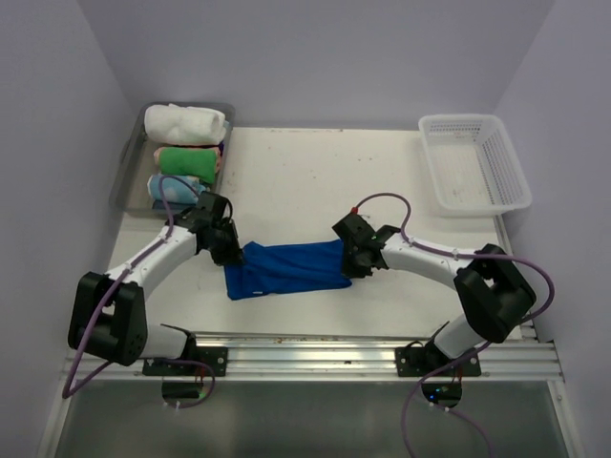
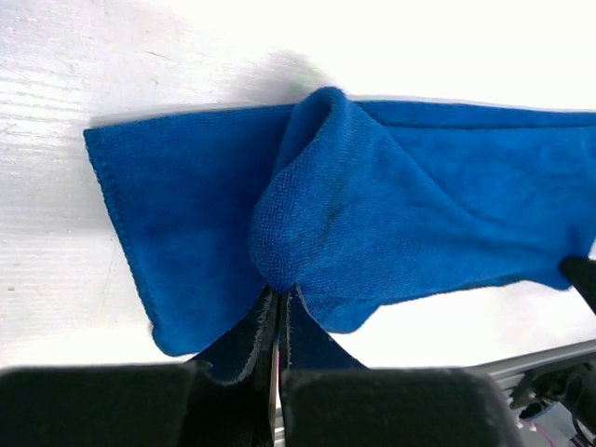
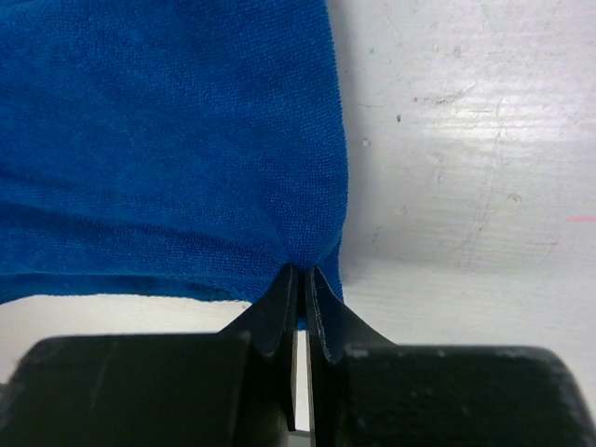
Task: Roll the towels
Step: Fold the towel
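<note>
A blue towel (image 1: 286,269) lies partly folded on the white table between the two arms. My left gripper (image 1: 229,251) is shut on the towel's left end; in the left wrist view the gripper (image 2: 279,293) pinches a raised fold of the towel (image 2: 391,205). My right gripper (image 1: 349,264) is shut on the towel's right edge; in the right wrist view the gripper (image 3: 303,272) pinches the cloth (image 3: 168,140) at its right side.
A grey tray (image 1: 131,160) at the back left holds rolled towels: white (image 1: 183,122), green (image 1: 187,158) and a blue-patterned one (image 1: 176,187). A white basket (image 1: 474,162) stands at the back right. A metal rail (image 1: 315,358) runs along the near edge.
</note>
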Controlling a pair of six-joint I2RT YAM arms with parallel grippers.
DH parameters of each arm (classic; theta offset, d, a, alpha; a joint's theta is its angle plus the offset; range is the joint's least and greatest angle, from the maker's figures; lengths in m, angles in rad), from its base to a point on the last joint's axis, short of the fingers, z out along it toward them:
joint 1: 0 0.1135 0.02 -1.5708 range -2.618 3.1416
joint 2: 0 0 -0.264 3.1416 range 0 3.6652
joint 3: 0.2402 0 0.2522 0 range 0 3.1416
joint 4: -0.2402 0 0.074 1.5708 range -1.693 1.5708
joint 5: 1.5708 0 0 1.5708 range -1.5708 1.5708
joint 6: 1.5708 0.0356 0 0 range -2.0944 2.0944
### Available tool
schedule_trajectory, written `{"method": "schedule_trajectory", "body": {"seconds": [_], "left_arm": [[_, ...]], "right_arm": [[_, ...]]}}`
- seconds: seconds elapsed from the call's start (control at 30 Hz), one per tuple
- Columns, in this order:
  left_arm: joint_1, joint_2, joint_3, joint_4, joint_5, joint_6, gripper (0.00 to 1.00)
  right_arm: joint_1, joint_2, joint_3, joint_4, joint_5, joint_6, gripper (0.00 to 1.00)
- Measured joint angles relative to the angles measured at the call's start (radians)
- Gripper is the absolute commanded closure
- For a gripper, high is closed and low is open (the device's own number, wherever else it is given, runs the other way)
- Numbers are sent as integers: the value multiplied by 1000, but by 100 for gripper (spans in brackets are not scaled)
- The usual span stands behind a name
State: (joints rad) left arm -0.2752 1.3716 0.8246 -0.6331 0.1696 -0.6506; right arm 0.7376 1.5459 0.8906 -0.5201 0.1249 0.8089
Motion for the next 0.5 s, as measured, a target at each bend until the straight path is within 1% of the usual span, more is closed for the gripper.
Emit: {"method": "schedule_trajectory", "body": {"seconds": [0.17, 0.2, 0.23, 0.27, 0.3, 0.37, 0.4, 0.47, 0.5], "left_arm": [[0, -37, 5, -32, 25, 1, 100], [0, -42, 5, -41, 27, 1, 97], [0, -47, 5, -47, 27, 1, 92], [0, -51, 5, -50, 27, 3, 76], [0, -54, 5, -52, 26, 10, 70], [0, -56, 4, -52, 20, 9, 68], [0, -56, 3, -50, 16, 8, 68], [0, -54, -2, -43, 13, 8, 72], [0, -50, -4, -38, 13, 8, 72]], "right_arm": [[-14, 3, -7, 11, 21, 10, 100], [-16, 3, -12, 13, 23, 10, 100], [-18, 3, -16, 13, 26, 10, 100], [-19, 2, -19, 13, 30, 11, 100], [-19, 1, -22, 15, 34, 11, 100], [-20, -2, -28, 16, 40, 12, 100], [-21, -2, -29, 17, 40, 12, 100], [-21, -2, -29, 18, 40, 11, 100], [-21, -2, -29, 19, 40, 11, 100]]}}
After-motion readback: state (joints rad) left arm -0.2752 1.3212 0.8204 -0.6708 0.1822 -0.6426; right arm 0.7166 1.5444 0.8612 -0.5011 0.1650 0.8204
